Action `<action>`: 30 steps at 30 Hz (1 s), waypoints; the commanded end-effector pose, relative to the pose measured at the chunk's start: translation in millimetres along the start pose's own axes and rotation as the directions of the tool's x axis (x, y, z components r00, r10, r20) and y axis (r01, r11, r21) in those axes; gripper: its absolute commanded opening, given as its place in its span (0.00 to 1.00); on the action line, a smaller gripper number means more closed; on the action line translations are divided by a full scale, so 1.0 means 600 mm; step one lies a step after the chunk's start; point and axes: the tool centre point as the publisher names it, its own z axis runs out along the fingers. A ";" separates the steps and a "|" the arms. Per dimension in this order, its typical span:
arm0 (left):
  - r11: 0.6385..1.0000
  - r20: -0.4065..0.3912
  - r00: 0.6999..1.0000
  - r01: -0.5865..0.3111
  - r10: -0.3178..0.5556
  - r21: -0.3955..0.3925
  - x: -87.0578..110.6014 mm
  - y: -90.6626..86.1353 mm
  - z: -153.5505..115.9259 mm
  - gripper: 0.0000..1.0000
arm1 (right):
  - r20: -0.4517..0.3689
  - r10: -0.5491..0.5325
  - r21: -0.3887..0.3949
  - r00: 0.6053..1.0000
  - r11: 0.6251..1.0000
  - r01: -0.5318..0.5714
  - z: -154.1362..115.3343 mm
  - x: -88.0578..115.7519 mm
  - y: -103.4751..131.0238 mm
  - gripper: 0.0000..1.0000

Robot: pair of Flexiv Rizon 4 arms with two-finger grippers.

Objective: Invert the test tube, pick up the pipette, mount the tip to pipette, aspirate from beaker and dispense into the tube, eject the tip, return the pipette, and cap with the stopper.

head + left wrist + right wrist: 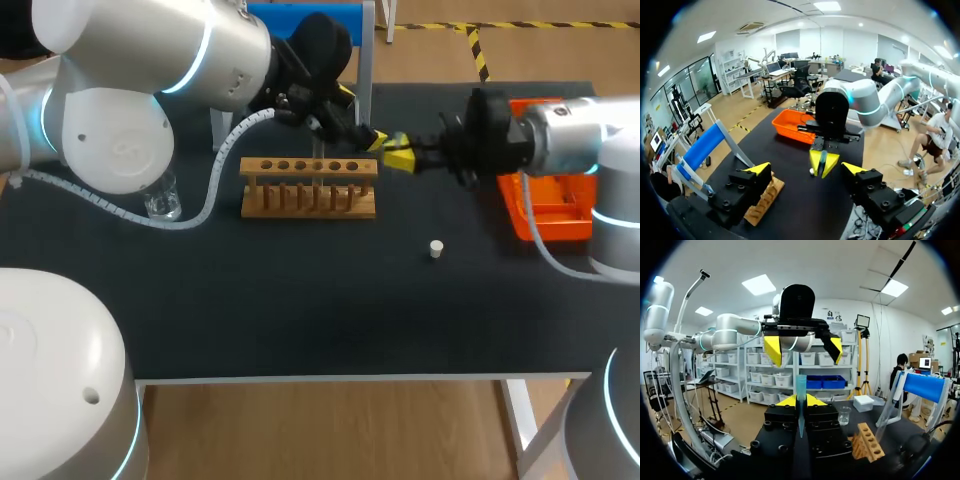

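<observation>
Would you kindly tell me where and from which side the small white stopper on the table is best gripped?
Grip the stopper across its sides, coming straight down from above. It sits small and low on the table, apart from the wooden rack, so a sideways approach would likely just push it. The left hand is open; the right hand is shut on the test tube.

1. A black-topped table (300,320) with a pale front edge carries everything.
2. A wooden rack (309,188) stands near the middle, towards the far side, with a row of holes along its top bar.
3. A clear beaker (162,200) stands well left of the rack.
4. A small white stopper (436,249) lies alone on the cloth, nearer the front and to the right of the rack.
5. An orange tray (560,232) sits by the right edge.
6. A blue stand (270,15) on grey legs rises at the far edge, behind the rack.
</observation>
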 end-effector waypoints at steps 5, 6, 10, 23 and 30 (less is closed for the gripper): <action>1.000 0.000 1.000 0.001 -0.001 -0.004 0.000 -0.001 0.000 1.00 | 0.023 0.000 0.034 1.000 0.999 0.000 -0.089 0.050 -0.036 0.00; 1.000 0.000 1.000 0.001 -0.001 -0.004 0.000 -0.001 0.000 1.00 | 0.028 0.001 0.039 1.000 0.999 -0.003 -0.096 0.053 -0.041 0.00; 1.000 0.000 1.000 0.001 -0.001 -0.004 0.000 -0.001 0.000 1.00 | 0.028 0.001 0.039 1.000 0.999 -0.003 -0.096 0.053 -0.041 0.00; 1.000 0.000 1.000 0.001 -0.001 -0.004 0.000 -0.001 0.000 1.00 | 0.028 0.001 0.039 1.000 0.999 -0.003 -0.096 0.053 -0.041 0.00; 1.000 0.000 1.000 0.001 -0.001 -0.004 0.000 -0.001 0.000 1.00 | 0.029 0.000 0.039 1.000 0.999 -0.002 -0.103 0.058 -0.041 0.00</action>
